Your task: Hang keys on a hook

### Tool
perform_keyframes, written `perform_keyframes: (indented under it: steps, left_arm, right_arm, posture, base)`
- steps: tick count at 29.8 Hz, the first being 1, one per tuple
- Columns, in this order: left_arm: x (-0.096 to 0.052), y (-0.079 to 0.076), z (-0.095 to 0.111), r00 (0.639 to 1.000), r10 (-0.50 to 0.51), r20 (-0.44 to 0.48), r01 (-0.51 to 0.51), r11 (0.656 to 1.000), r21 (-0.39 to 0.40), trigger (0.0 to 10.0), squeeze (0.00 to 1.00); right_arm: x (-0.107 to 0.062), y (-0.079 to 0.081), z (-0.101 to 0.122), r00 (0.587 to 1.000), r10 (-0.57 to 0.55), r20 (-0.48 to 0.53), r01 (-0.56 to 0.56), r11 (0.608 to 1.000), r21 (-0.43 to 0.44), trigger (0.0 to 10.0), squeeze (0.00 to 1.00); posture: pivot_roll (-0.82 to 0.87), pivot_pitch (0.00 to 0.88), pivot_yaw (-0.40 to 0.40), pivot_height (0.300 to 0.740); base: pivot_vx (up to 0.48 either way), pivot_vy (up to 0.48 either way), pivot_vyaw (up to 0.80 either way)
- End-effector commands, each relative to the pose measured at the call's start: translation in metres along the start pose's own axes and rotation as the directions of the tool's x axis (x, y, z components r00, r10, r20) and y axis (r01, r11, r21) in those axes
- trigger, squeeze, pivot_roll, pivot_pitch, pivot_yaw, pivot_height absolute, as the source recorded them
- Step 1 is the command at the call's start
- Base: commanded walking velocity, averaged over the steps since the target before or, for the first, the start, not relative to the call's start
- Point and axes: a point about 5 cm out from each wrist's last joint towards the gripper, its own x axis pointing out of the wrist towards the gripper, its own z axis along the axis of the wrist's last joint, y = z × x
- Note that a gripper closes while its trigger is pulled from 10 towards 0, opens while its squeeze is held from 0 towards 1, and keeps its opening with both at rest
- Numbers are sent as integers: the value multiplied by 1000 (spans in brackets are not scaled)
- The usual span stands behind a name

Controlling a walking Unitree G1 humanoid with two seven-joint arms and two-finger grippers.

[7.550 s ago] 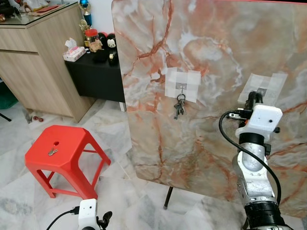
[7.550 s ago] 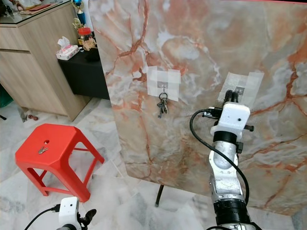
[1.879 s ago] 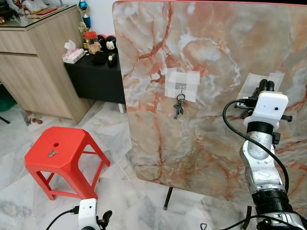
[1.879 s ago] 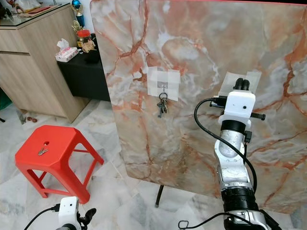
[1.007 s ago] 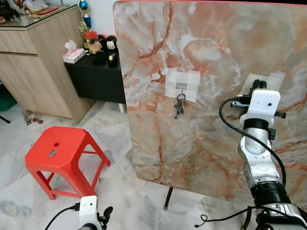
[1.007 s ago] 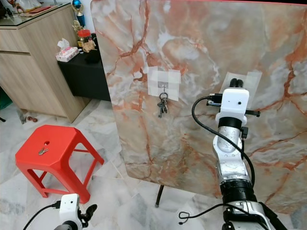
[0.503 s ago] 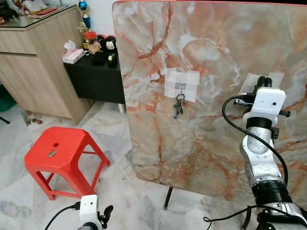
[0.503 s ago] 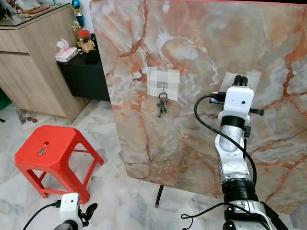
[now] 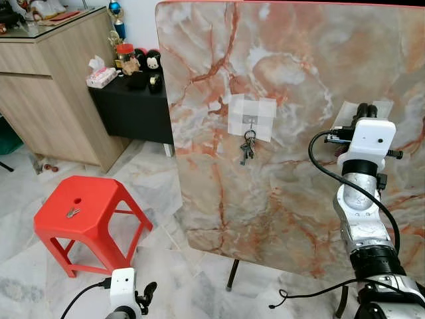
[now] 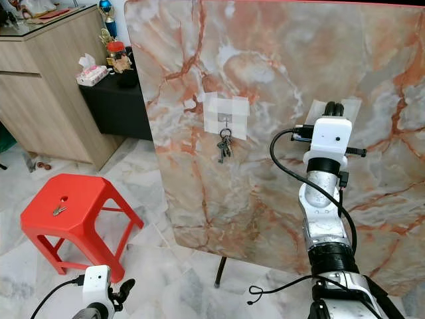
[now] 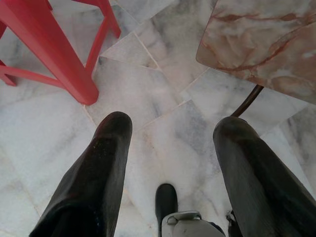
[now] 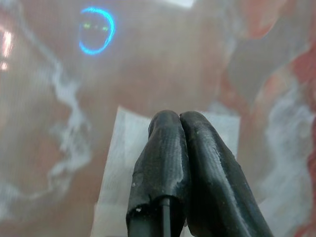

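Right gripper (image 12: 178, 123) is raised up against the marble panel (image 9: 292, 80), with its two black fingers (image 12: 165, 163) pressed flat together and nothing visible between them. Its tips sit right at the taped patch (image 9: 346, 116) on the right side of the panel, touching or just about touching it; I can't make out a hook under there because the fingers and the white wrist block cover it.

Over to the left on the same panel there's a second taped patch (image 9: 252, 117) with a small metal hook (image 9: 250, 121), and a bunch of keys (image 9: 248, 147) hangs from it, dangling flat against the marble.

Another small set of keys (image 9: 72, 212) lies on top of the red plastic stool (image 9: 86, 222), near the hole in the seat. The stool stands on the pale marble floor (image 9: 179, 279), well to the left of the panel.

Left gripper (image 11: 173, 128) hangs low at the near left, pointing down at the floor, fingers spread wide apart and holding nothing. From its wrist view you can see a red stool leg and the bottom corner of the panel with its thin dark stand leg (image 11: 249, 98).

Far left there's a wooden cabinet (image 9: 53, 86) and a low black table (image 9: 133, 106) with a tissue box (image 9: 101, 74) and some small figurines.
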Motion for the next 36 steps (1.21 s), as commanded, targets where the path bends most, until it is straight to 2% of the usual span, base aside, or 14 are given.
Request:
perform_keyframes:
  steps: [1, 17, 27, 36]
  left_arm:
    - [-1, 2, -2, 1000, 5, -5, -5, 1000, -3, 10000, 0]
    - [-1, 3, -2, 1000, 7, -15, -7, 1000, -1, 10000, 0]
    - [-1, 3, -2, 1000, 9, -12, -9, 1000, 0, 10000, 0]
    - [-2, 5, -4, 1000, 13, -26, -13, 1000, -1, 10000, 0]
  right_arm:
    - [6, 1, 8, 1000, 6, 30, -7, 1000, 13, 10000, 0]
    - [5, 7, -2, 998, 63, -1, -63, 998, 6, 10000, 0]
    - [1, 16, -6, 991, 129, -24, -129, 992, 6, 10000, 0]
    - [-5, 14, -21, 986, 122, -111, -125, 992, -24, 10000, 0]
  posture:
    - [8, 0, 11, 740]
    - [10, 0, 13, 740]
    - [8, 0, 13, 740]
    - [8, 0, 11, 740]
  base:
    - [0, 0, 0]
    - [0, 0, 0]
    - [0, 0, 0]
    - [0, 0, 0]
